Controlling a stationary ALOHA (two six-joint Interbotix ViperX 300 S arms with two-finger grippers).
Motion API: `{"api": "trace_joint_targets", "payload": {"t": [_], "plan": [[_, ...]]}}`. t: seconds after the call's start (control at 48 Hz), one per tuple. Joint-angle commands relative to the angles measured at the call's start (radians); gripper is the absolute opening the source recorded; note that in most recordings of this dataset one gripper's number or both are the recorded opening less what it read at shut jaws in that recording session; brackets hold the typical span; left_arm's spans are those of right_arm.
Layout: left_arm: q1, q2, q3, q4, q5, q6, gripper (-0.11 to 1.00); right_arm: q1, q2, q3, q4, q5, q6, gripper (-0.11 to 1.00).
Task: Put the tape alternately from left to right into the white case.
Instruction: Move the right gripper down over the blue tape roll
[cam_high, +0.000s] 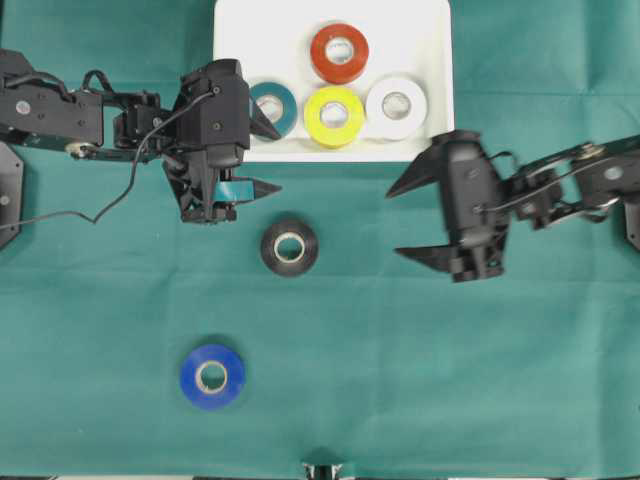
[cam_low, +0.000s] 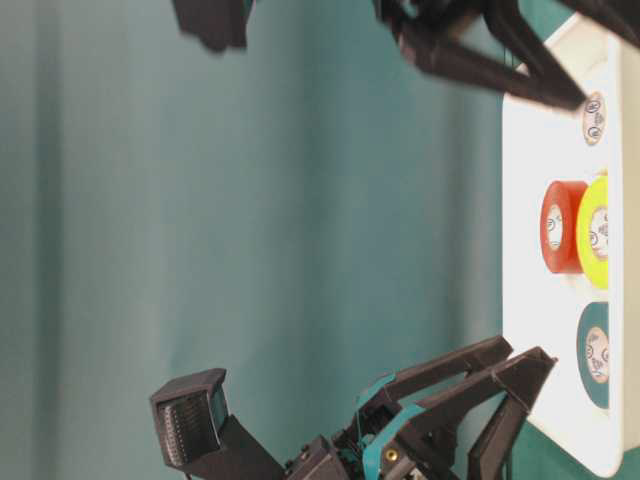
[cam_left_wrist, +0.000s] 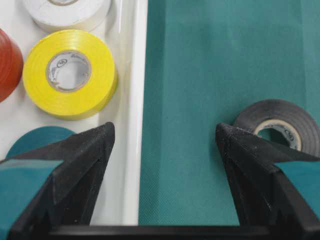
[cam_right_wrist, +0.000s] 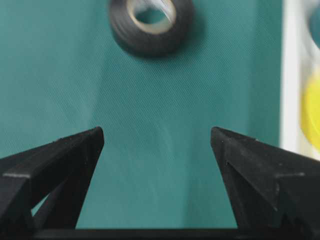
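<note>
green cloth (cam_high: 420, 380) is seen covering the table, and at twelve o'clock in the overhead view a shallow rectangular white plastic case (cam_high: 233, 60) with a raised rim is set on it. four small rolls of electrical tape with pale cardboard cores are held flat in the case: a red-orange roll (cam_high: 339, 52) toward the far side, and in a row along the near rim a teal roll (cam_high: 276, 108) at nine o'clock, a yellow roll (cam_high: 333, 116) in the middle and a white roll (cam_high: 397, 107) at three o'clock; the yellow is seen touching or nearly touching its neighbours. a black roll (cam_high: 289, 247) is laid flat on the cloth near the centre, and a blue roll (cam_high: 212, 376) is laid well apart from it toward seven o'clock. the left gripper (cam_high: 268, 156) is found at the case's near left corner, its jaws spread wide and grasping nothing, one finger over the teal roll and the other over the cloth, so that the rim is straddled. in the left wrist view the rim (cam_left_wrist: 135, 100) is seen between the fingers, with the black roll (cam_left_wrist: 280, 125) partly hidden behind the right-hand one. the right gripper (cam_high: 408, 220) is held over bare cloth at three o'clock of the black roll, jaws likewise released and empty; in its wrist view the black roll (cam_right_wrist: 151, 25) is seen ahead, slightly blurred.
</note>
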Motion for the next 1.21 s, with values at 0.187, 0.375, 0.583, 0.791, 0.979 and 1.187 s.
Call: {"api": "trace_joint_targets", "payload": {"t": [0.187,0.375,0.583,0.791,0.979,1.187], "plan": [[-0.003,-0.009,-0.002,-0.002,-0.008,0.0,0.81,0.064,0.137,-0.198,0.0,0.0,-0.002,0.75],[-0.003,-0.009,0.006,0.0,-0.008,0.002,0.81,0.089,0.218,-0.307,0.0,0.0,-0.002,0.75],[-0.003,-0.009,0.008,-0.002,-0.008,0.002,0.81,0.11,0.293,-0.408,0.0,0.009,-0.003,0.75],[-0.003,-0.009,0.015,-0.002,-0.023,0.002,0.81,0.123,0.351,-0.486,0.0,0.032,0.002,0.75],[-0.003,-0.009,0.021,-0.002,-0.037,0.002,0.81,0.147,0.408,-0.569,0.0,0.049,0.002,0.75],[-0.003,-0.009,0.023,-0.002,-0.037,0.002,0.81,0.173,0.479,-0.675,0.0,0.058,0.002,0.75]]}}
